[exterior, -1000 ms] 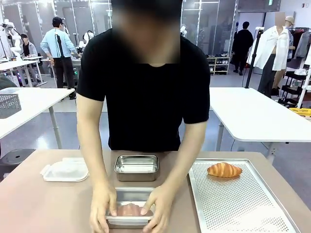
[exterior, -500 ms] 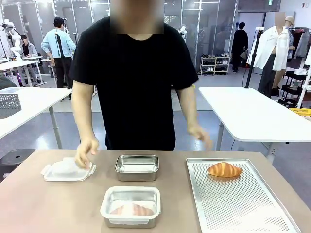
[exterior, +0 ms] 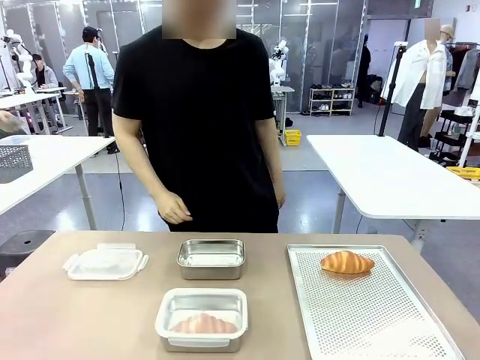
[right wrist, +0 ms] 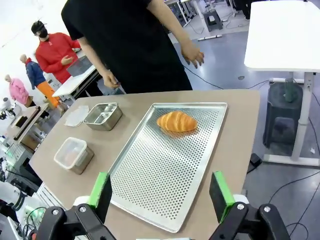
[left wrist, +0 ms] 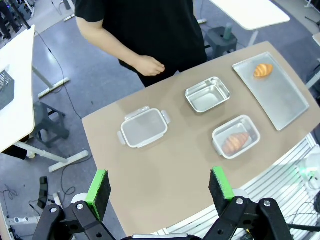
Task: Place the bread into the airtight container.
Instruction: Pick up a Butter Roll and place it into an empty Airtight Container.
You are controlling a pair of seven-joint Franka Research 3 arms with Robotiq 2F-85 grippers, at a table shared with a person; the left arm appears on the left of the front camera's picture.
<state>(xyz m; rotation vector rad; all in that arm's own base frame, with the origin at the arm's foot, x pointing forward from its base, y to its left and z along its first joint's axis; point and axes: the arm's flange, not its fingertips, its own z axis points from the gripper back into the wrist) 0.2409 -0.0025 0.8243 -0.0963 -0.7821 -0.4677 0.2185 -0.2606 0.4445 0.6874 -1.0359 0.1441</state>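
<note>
Golden-brown, glossy crescent-shaped croissant [exterior: 346,262] lies alone at the far end of the perforated metal tray [exterior: 375,322], on the robot's right side of the brown table [exterior: 75,315]. It looks light, flaky and easily crushed, so a gentle pinch across its thick middle seems the safest hold; the tapered tips could break off. The open rectangular steel container [exterior: 211,271] sits empty beside the tray, and its clear plastic lid [exterior: 105,263] lies farther left. Left gripper [left wrist: 159,186] and right gripper [right wrist: 160,192] both hang high above the table, fingers spread wide, holding nothing.
</note>
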